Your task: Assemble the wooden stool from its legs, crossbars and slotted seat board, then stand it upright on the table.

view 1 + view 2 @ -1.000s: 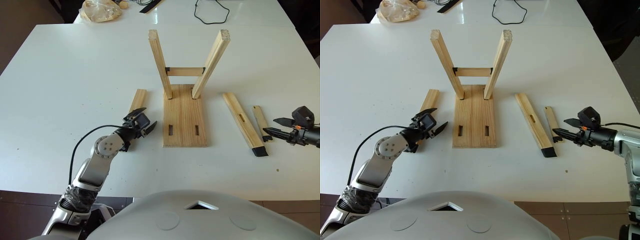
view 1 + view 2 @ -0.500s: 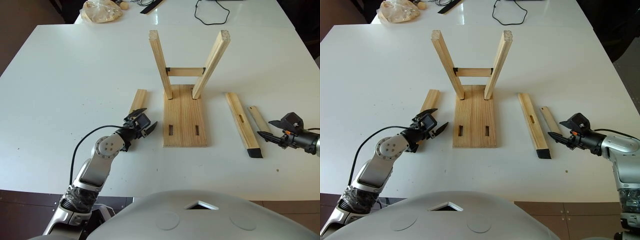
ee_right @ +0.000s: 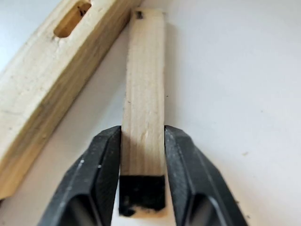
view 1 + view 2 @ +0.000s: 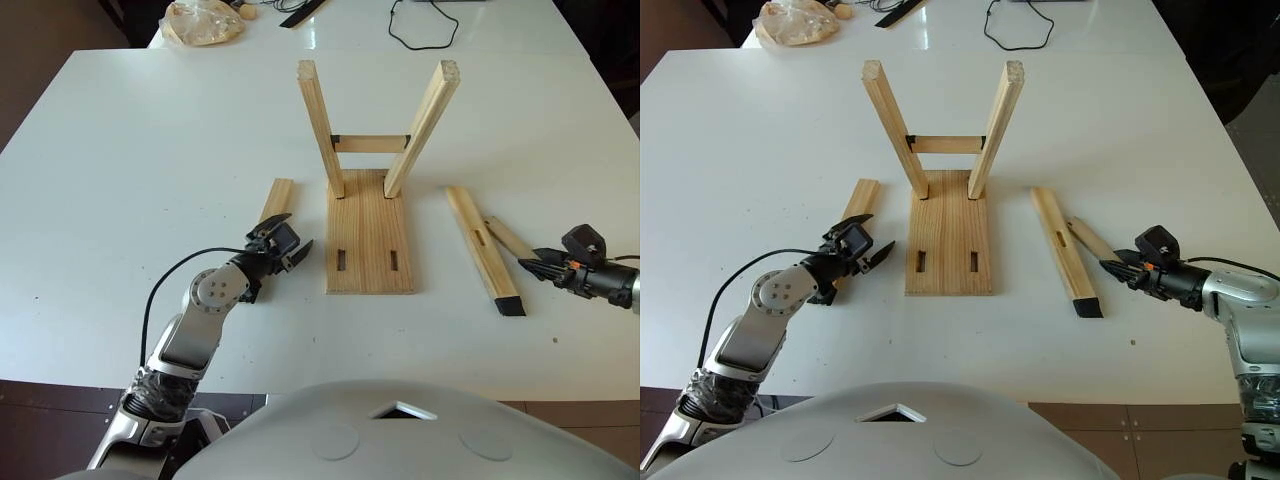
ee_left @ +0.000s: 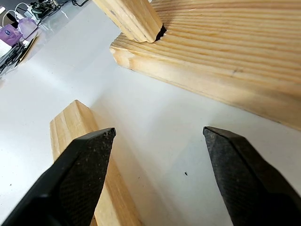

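Crossbar [image 4: 1092,240] clamped at its black end in your R tool [image 4: 1115,268], on table [image 4: 760,150] just beside slotted leg [image 4: 1060,250], R of seat board [image 4: 948,245]. L tool [image 4: 878,234] wide open, empty, over loose leg [image 4: 860,200].

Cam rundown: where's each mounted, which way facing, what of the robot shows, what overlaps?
Left eye view: head, looking forward and down over the table; both arms, left pincer, right pincer.
Right eye view: head's other eye, same scene, same arms.
Left wrist view: left wrist, facing seat board and loose leg; its open fingers.
Right wrist view: right wrist, facing the crossbar gripped between its fingers.
Shared: eye views also show those pieces.
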Robot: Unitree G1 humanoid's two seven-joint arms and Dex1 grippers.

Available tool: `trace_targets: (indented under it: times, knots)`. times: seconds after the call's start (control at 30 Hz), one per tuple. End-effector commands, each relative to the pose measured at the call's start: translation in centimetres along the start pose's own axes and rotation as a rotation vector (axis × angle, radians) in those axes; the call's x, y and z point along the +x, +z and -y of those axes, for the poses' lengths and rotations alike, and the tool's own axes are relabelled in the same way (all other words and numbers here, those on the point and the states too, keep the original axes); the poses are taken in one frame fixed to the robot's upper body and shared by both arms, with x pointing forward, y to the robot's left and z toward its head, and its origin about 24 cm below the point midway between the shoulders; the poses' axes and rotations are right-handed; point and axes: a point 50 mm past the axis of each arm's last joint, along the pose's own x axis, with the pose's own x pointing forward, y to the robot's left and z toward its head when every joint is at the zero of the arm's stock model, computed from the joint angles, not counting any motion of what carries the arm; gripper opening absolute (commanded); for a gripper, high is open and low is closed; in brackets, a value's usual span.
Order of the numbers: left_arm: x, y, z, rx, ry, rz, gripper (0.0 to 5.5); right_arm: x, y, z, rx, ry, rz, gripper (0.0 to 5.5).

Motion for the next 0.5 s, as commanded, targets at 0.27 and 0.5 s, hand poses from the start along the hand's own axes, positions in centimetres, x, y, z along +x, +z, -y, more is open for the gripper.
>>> trace_targets:
  times: [0.27, 0.5]
  knots:
    - [-0.5, 1.6, -2.5, -0.055, 0.049, 0.064, 3.46, 0.7, 2.5, 1.9, 0.075, -0.127, 0.11, 1.29]
    - [-3.1, 4.8, -4.7, -0.122, -0.005, 0.181, 3.46, -2.3, 9.3, 1.8, 0.134, 0.025, 0.5, 1.29]
